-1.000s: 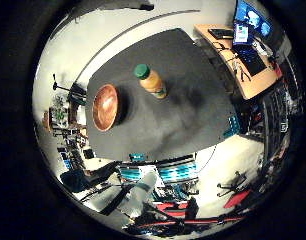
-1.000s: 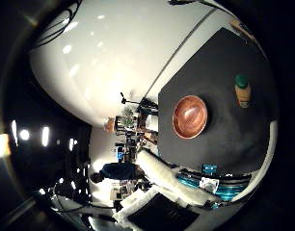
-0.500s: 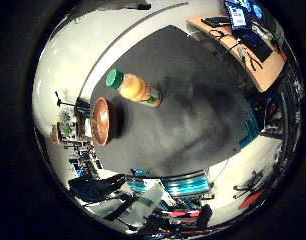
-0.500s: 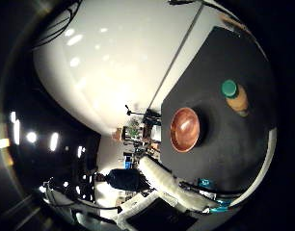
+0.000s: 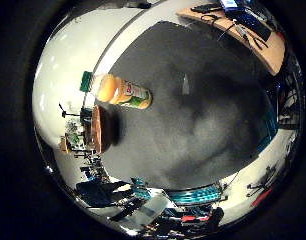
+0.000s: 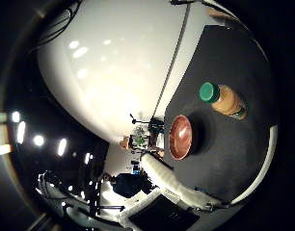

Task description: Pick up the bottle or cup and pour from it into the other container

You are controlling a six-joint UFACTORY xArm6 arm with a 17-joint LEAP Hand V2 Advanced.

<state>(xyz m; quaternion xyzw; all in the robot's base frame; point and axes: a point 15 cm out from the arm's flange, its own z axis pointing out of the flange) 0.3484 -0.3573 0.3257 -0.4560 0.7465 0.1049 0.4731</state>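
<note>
Two items on dark table (image 5: 203,125) | bottle (image 5: 120,92) beside bowl (image 6: 180,137) | robot hand grip: cannot tell

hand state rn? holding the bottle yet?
Right hand: cannot be told, none of it shows. Not holding the bottle; it stands on the dark table beside the wooden bowl.

Lab: tripod (image 6: 138,120), cluttered computer desk (image 5: 243,25).

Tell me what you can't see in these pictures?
- Robot hand: no part shows in either palm view, so its pose is unknown.
- Wooden bowl: little finger side view shows it edge-on; the thumb side view shows only bare wood inside.
- Juice bottle: its label print is too small to read.
</note>
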